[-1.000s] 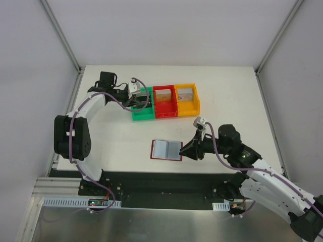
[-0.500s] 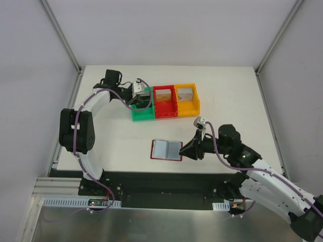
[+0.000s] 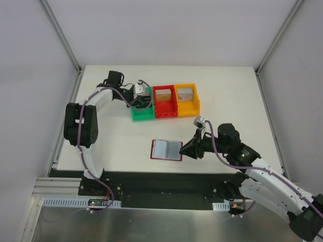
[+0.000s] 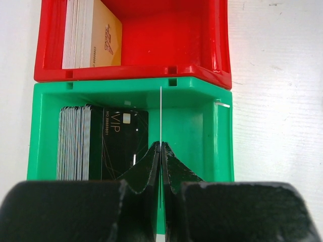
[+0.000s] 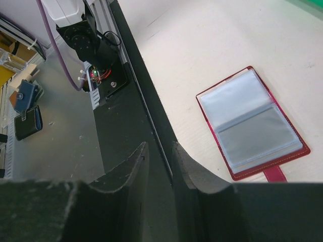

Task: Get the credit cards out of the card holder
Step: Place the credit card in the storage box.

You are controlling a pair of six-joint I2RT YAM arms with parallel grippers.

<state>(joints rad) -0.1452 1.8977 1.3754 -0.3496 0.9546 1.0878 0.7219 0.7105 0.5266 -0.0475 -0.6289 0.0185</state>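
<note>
The dark red card holder [image 3: 166, 149] lies open and flat near the table's front edge. Its clear pockets show pale blue-grey and grey faces in the right wrist view [image 5: 252, 126]. My left gripper [image 3: 143, 103] hangs over the green bin [image 3: 143, 112]. In the left wrist view the gripper [image 4: 160, 146] is shut on a thin credit card [image 4: 160, 111] seen edge-on as a white line above the bin's floor. My right gripper [image 3: 189, 149] sits just right of the holder, high over the table edge. Its fingers [image 5: 160, 151] are slightly apart and empty.
The green bin [image 4: 197, 91] holds an upright stack of cards [image 4: 75, 143] fronted by a black VIP card [image 4: 126, 138]. The red bin [image 3: 165, 102] beside it holds cards with an orange face [image 4: 103, 35]. The orange bin [image 3: 186, 99] stands to the right. A black rail [image 5: 131, 101] runs along the table's front.
My left arm has swung its elbow inward and the gripper has shifted slightly right over the green bin. The right arm and the card holder have barely moved.
</note>
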